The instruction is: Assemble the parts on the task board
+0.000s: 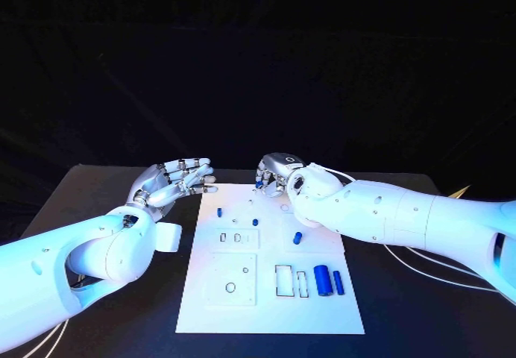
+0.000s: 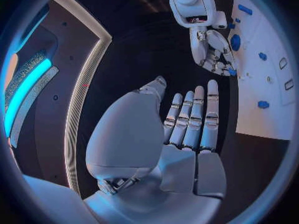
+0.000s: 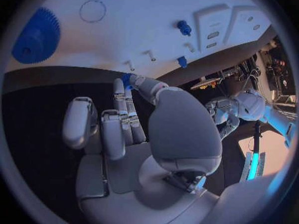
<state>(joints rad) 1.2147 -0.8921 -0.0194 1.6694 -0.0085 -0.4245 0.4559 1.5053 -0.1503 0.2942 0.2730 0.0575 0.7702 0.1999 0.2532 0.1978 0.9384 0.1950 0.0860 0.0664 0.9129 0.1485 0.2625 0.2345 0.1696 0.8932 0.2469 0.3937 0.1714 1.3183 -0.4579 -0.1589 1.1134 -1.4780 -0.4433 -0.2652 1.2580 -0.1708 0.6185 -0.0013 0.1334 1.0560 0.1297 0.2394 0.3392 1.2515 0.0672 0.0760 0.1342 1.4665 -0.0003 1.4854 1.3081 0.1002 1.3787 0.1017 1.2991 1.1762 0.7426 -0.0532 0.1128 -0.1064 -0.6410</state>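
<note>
The white task board (image 1: 269, 298) lies in the middle of the black table. My right hand (image 1: 279, 173) hovers at the board's far edge and pinches a small blue part (image 3: 126, 79) between thumb and a fingertip; the same part (image 2: 231, 71) shows at its fingertips in the left wrist view. A blue gear (image 3: 36, 36) sits on the board close to that hand. My left hand (image 1: 177, 183) is off the board's far left corner, fingers (image 2: 194, 114) close together and part open, holding nothing. Small blue parts (image 1: 219, 212) (image 1: 255, 221) (image 1: 297, 238) stand on the board's far half.
Two blue cylinders (image 1: 321, 280) (image 1: 338, 282) lie side by side on the board's near right part, next to rectangular slots (image 1: 285, 280). A round recess (image 1: 230, 287) is at the near left. Cables (image 1: 430, 261) run over the table to the right.
</note>
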